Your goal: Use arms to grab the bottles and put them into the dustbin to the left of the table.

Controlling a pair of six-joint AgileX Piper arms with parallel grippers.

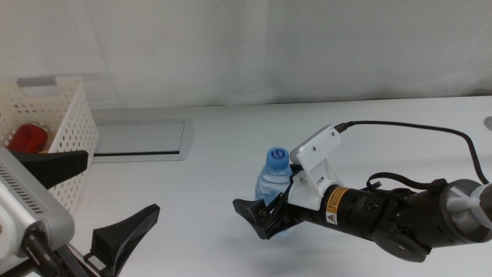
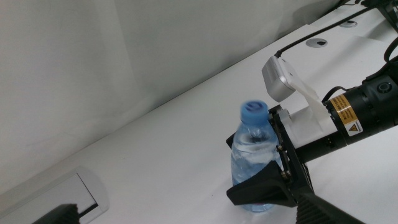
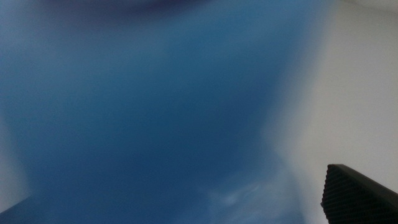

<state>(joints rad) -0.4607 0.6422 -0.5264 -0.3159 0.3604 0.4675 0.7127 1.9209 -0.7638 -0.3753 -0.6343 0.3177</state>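
Observation:
A small clear water bottle (image 1: 274, 171) with a blue cap stands upright on the white table (image 1: 369, 131), right of centre. My right gripper (image 1: 265, 206) comes in from the right and is shut on the bottle's lower body, one jaw on each side. The left wrist view shows the same bottle (image 2: 254, 152) with a dark jaw across its base. In the right wrist view the blue bottle (image 3: 155, 112) fills the picture, blurred. My left gripper (image 1: 121, 183) hangs open at the bottom left, beside the white perforated dustbin (image 1: 71, 131). A red can (image 1: 28, 138) lies inside the dustbin.
A flat grey tray (image 1: 138, 138) lies on the table just right of the dustbin, toward the back. A pale curtain closes off the far side. The right arm's black cable (image 1: 430, 131) loops over the table at the right.

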